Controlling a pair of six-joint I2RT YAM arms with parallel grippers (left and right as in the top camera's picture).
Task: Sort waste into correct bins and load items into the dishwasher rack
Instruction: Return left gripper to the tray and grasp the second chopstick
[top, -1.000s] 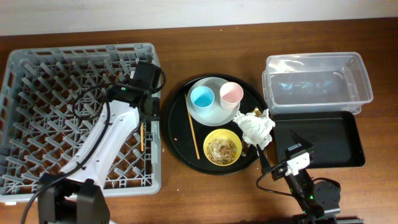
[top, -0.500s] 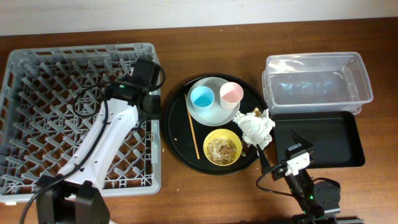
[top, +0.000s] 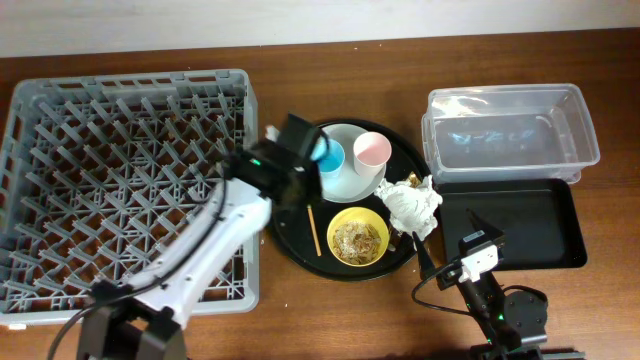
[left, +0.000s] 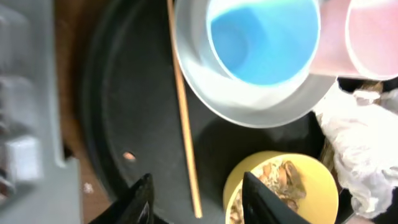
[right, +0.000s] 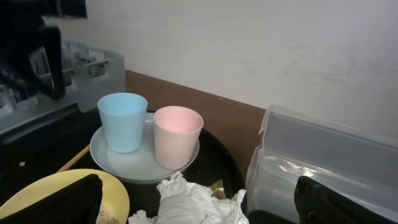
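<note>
My left gripper (top: 302, 190) is open and hovers over the left part of the round tray. In the left wrist view its fingers (left: 200, 200) straddle the lower end of one wooden chopstick (left: 185, 124) (top: 313, 230). The blue cup (top: 324, 156) (left: 261, 37) and pink cup (top: 371, 150) stand on the pale plate (top: 350, 183). The yellow bowl (top: 359, 236) holds tan food scraps. The white tissue wad (top: 411, 204) (right: 193, 205) lies at the tray's right edge. My right gripper (top: 450, 242) (right: 205, 208) is open, just in front of the tissue. A second chopstick is not visible.
The round black tray (top: 285, 225) carries the dishes. The grey dishwasher rack (top: 110, 190) fills the left side. The clear tub (top: 512, 135) stands at the back right, the shallow black tray (top: 520, 228) in front of it.
My left arm has swung right, from over the rack's right side to over the round tray and the chopstick. The right arm has not moved.
</note>
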